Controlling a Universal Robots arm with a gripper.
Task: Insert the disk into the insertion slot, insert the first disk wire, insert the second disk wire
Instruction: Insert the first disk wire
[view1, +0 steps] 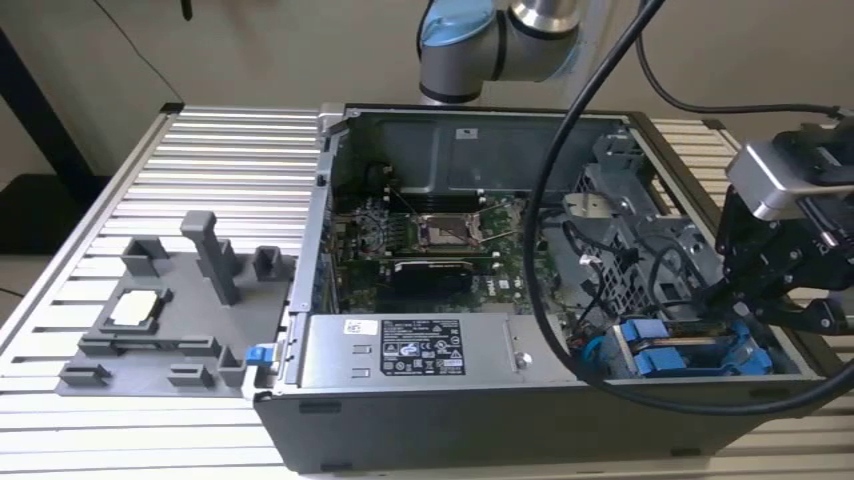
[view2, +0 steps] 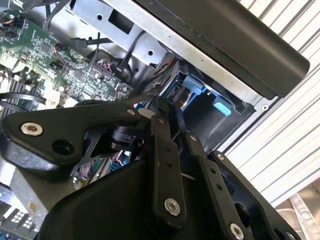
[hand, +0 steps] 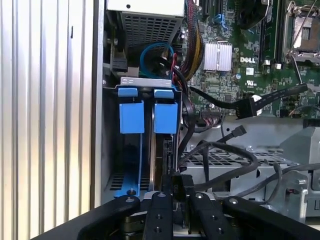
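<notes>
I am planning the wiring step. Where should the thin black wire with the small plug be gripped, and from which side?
Probably on the hard plug itself, not the limp wire behind it. Come from the case's open side: the plug end stands free over the grey metal cage, nothing covering it.

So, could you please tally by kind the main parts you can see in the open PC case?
Green motherboard: 1
Grey power-supply box: 1
Silver finned heatsink: 1
Large blue tabs in the drive bay: 2
Total: 5
</notes>
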